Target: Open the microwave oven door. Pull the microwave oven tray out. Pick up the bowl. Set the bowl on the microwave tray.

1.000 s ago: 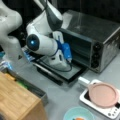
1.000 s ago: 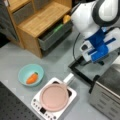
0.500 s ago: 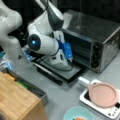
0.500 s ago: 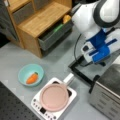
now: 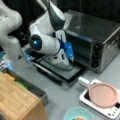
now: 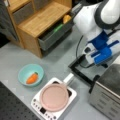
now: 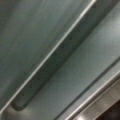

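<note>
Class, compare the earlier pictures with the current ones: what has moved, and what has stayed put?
Only the arm and hand moved slightly. The hand stays low over the opened dark glass microwave oven door at the boxy silver microwave oven. The small pale teal bowl and flat pink round plate remain where they were.

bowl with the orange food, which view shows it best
A front view shows the bowl whole, orange piece inside, apart from the pink plate. In a front view only its rim shows at the bottom edge. The wrist view misses it.
</note>
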